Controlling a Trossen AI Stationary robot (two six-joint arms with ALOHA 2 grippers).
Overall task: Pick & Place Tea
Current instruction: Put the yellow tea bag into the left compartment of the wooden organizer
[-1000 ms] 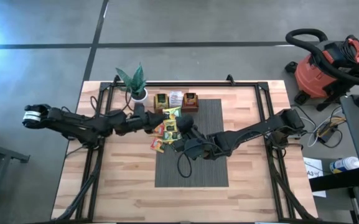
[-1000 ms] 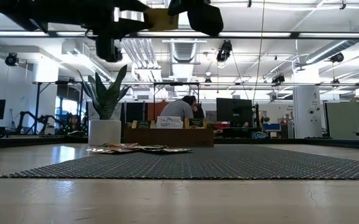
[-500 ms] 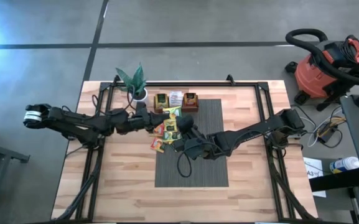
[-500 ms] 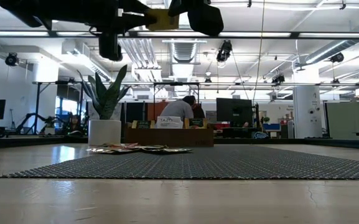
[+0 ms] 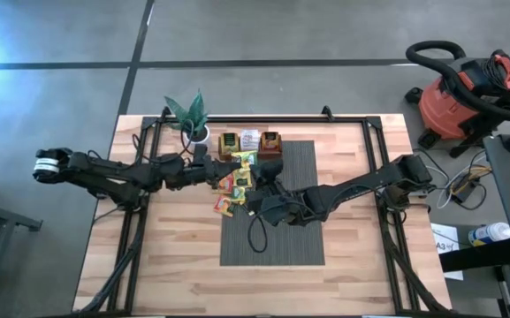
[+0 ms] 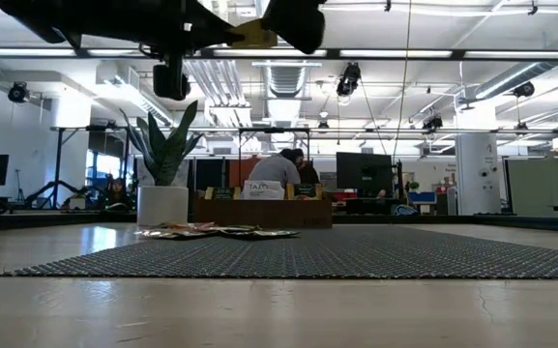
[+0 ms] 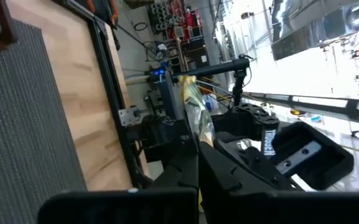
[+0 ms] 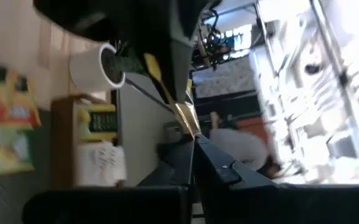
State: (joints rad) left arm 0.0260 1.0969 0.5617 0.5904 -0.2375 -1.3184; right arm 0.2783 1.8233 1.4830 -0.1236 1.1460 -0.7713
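Up over the grey mat (image 5: 272,221), both grippers are pinched tight on one yellow sachet (image 6: 250,35): left gripper (image 5: 237,173) and right gripper (image 5: 247,179) meet nose to nose, the packet edge-on between them, the loose pile (image 5: 235,187) directly below

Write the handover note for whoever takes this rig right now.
Left gripper: raised above the table, fingers shut on a yellow sachet.
Right gripper: raised facing it, fingers shut on the same sachet; a mid-air handover, neither has let go.
Things: loose pile of tea sachets at the grey mat's far left corner; wooden tray behind it, beside the potted plant.
Done: one sachet lifted; the tray's compartments already hold some.
Left: release from one gripper, place this sachet, then clear the pile.
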